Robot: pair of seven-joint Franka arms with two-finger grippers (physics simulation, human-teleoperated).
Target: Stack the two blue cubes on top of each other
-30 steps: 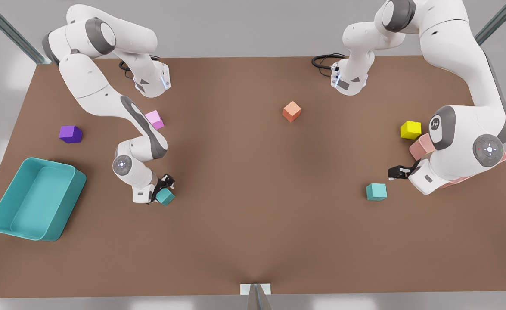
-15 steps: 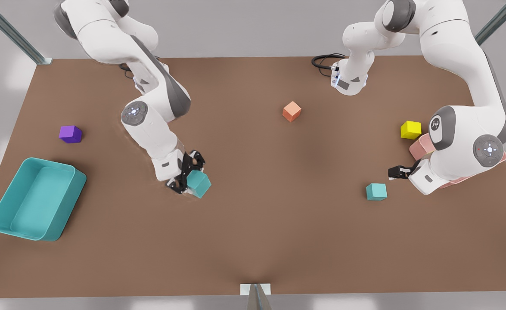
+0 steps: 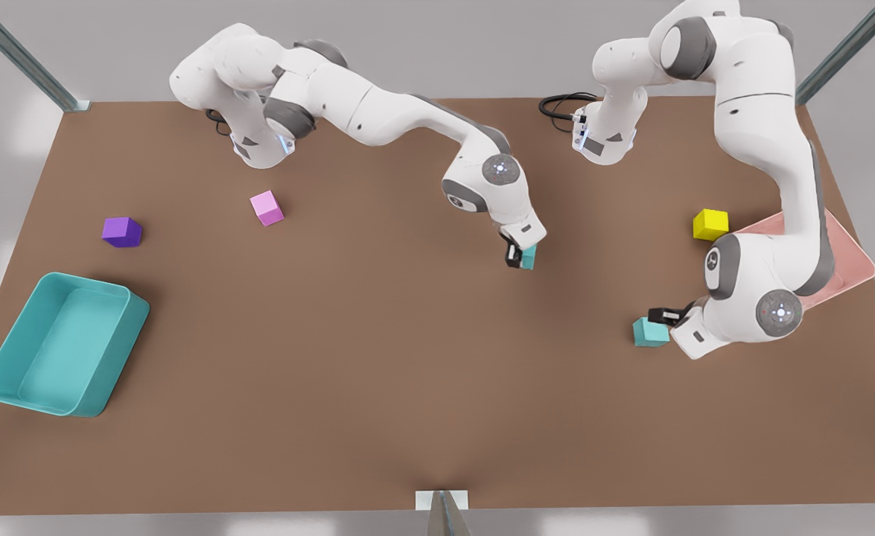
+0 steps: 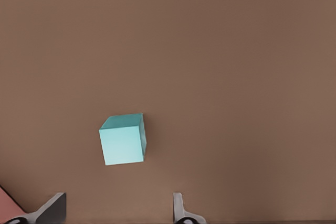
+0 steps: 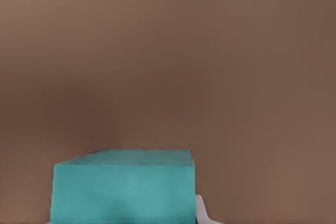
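One small matte teal cube (image 3: 529, 257) is clamped between the fingers of the right gripper (image 3: 520, 255) above the brown table (image 3: 377, 357), probably for carrying toward its twin. The second teal cube (image 3: 649, 332) rests just beside the left gripper (image 3: 664, 316), whose fingers are spread apart as it moves in toward the cube.

Both arms were glossy white with grey joint bands and round grey end caps, black two-finger grippers, and black cables coiled at their bases.
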